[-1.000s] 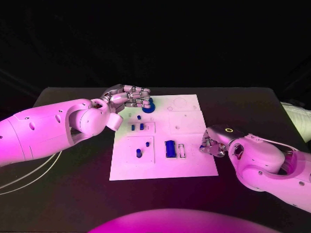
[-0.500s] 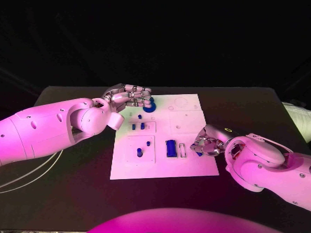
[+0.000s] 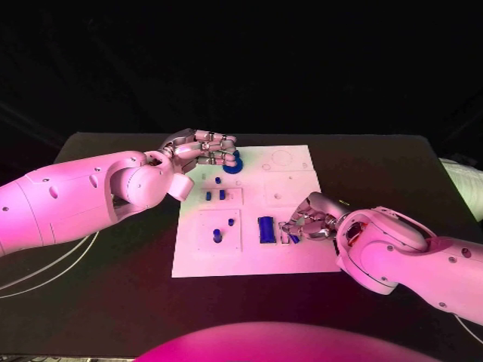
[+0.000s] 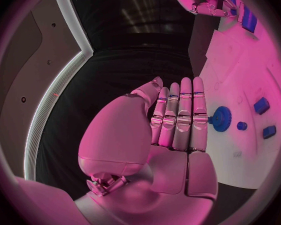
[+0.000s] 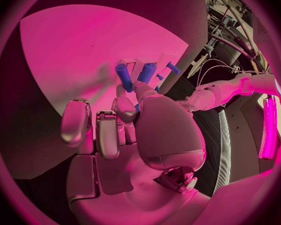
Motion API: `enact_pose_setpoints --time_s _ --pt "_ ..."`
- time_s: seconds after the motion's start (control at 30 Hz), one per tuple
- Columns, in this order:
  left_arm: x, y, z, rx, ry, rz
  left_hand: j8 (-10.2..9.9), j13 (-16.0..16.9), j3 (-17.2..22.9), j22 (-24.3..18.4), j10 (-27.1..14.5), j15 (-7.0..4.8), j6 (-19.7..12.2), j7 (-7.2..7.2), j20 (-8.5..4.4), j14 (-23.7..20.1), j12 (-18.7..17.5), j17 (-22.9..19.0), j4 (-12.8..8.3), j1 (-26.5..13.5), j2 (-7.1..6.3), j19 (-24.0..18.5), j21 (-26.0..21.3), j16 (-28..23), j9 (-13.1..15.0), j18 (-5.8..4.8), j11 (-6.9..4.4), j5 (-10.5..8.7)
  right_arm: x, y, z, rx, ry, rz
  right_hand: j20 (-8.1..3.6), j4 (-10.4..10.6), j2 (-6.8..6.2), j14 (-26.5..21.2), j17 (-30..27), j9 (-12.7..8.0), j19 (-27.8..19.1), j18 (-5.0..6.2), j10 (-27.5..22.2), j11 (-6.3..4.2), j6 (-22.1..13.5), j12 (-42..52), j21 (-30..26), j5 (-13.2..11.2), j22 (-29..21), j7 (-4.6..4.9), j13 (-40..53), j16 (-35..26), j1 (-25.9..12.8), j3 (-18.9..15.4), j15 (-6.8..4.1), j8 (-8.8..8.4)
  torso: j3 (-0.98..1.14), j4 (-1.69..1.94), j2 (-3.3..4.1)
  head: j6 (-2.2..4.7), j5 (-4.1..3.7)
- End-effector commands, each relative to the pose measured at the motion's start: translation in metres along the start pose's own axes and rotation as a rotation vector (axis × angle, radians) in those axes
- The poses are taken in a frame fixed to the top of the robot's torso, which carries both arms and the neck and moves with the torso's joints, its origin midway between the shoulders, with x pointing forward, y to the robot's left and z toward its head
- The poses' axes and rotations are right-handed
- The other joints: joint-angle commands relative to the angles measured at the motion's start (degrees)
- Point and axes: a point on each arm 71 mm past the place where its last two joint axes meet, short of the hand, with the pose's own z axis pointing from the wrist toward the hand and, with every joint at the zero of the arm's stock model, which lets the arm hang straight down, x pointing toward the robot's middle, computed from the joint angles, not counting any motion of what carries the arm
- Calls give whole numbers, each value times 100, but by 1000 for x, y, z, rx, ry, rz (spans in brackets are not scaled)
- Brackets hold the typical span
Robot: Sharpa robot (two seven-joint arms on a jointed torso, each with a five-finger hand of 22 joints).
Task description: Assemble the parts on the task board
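We see the table (image 3: 394,162) with the task board (image 3: 290,188) lying flat in its middle. At the far left corner of the board sits a round gear part (image 3: 232,165), and the left hand (image 3: 201,149) is in the air above it, a little to the left. A bit nearer to us, two small parts (image 3: 214,195) stand side by side on the left half of the board. Nearer still are two more small pegs (image 3: 223,230). To their right, a long block part (image 3: 264,229) lies on the board. The right hand (image 3: 310,221) is just to the right of that block, over the near right side of the board.
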Motion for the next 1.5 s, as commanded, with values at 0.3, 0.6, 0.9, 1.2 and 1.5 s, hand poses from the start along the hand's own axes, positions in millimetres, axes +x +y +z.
enact_pose_setpoints --time_s 0.3,0.6,0.9,1.2,1.5 --pt "3 -1 0 2 26 -9 -24 0 -10 -18 -9 6 1 24 0 40 -8 -8 14 -37 26 47 16 -42 -7 68 13 18 4 0 8 22 27 14 -8 57 -63 449 716 51 56 -100 101 -20 114 122 38 86 34 -17 79 43 -129 72 -48 45 3 0 3 -16 15" --pt "3 0 0 -1 28 -9 -24 0 -14 -32 -10 10 0 23 3 32 -9 -10 20 -46 25 41 13 -50 -7 66 14 18 7 2 8 21 44 -20 -28 109 -99 456 753 114 89 -111 241 -57 216 403 71 50 95 -63 289 70 -258 62 -75 126 4 0 0 -40 19" --pt "3 0 0 -3 31 -10 -24 0 -16 -37 -11 12 0 23 4 28 -9 -11 22 -49 25 39 12 -53 -7 65 14 18 7 1 8 31 52 -18 -44 154 -54 464 791 150 117 -120 315 -79 262 552 99 15 147 -90 406 99 -331 74 -93 169 1 -1 -4 -51 26" --pt "3 0 0 -4 33 -10 -24 0 -16 -37 -11 12 0 23 4 28 -9 -11 22 -49 25 39 12 -53 -7 65 14 18 8 3 8 29 52 -17 -55 194 -16 469 816 175 136 -127 353 -91 286 624 119 -4 183 -104 466 118 -395 81 -105 197 2 -2 1 -50 28" --pt "3 0 0 -5 33 -11 -24 0 -21 -55 -12 15 -2 22 8 22 -9 -13 30 -59 26 33 10 -61 -7 65 15 18 8 3 8 27 49 -17 -63 266 -16 469 821 200 139 -129 368 -94 289 635 123 -79 188 -106 487 121 -517 45 -109 216 1 -3 -2 -56 36"
